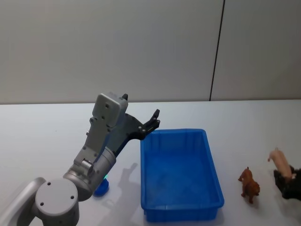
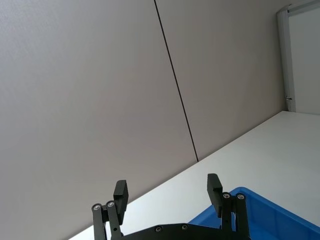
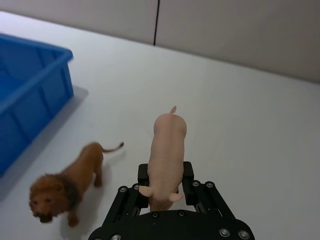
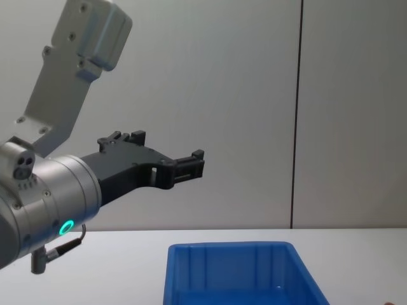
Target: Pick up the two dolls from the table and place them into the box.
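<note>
The pale pink doll (image 3: 167, 145) with pointed ears sits between the fingers of my right gripper (image 3: 165, 182), which is shut on it. In the head view this pink doll (image 1: 280, 160) and the right gripper (image 1: 284, 174) are at the far right, right of the box. The brown maned doll (image 1: 249, 184) stands on the white table (image 1: 47, 141) between them and the blue box (image 1: 181, 174). This brown doll (image 3: 67, 182) is beside the gripper. My left gripper (image 1: 153, 121) hangs open and holds nothing, raised over the box's far left corner.
The left arm's grey body (image 1: 101, 141) stands left of the box and its gripper (image 4: 162, 147) hangs high above the rim (image 4: 229, 249). A grey panelled wall (image 1: 141, 47) closes the back of the table. Bare tabletop (image 3: 250, 110) lies beyond the dolls.
</note>
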Controlling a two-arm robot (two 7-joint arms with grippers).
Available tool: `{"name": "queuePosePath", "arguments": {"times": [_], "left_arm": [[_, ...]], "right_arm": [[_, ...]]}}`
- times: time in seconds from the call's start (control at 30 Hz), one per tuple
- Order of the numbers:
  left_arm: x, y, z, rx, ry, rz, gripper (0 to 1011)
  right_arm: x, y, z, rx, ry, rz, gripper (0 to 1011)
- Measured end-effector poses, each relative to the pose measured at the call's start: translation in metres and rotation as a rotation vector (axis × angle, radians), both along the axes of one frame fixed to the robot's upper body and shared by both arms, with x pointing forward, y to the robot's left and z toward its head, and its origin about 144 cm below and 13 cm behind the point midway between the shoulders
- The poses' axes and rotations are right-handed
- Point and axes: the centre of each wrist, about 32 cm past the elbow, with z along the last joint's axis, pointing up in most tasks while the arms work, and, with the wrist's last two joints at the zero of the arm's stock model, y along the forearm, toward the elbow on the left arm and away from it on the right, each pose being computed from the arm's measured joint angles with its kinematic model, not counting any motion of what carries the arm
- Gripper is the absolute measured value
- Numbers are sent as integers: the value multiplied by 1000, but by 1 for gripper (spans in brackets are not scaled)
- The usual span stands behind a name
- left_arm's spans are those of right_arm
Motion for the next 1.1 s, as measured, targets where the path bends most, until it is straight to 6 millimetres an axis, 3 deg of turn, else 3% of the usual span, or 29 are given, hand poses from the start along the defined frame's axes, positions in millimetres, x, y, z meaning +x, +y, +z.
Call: {"name": "queuePosePath", "arguments": {"times": [0.43, 0.7, 1.1], "left_arm": [[0, 0, 0, 0, 0, 0, 1001], [0, 0, 0, 0, 0, 0, 1001], [0, 0, 0, 0, 0, 0, 1001]], "right_arm": [[11, 9, 27, 21, -119, 127, 364], [21, 24, 43, 56, -159, 252, 366], [36, 50, 52, 106, -132, 421, 366]]}}
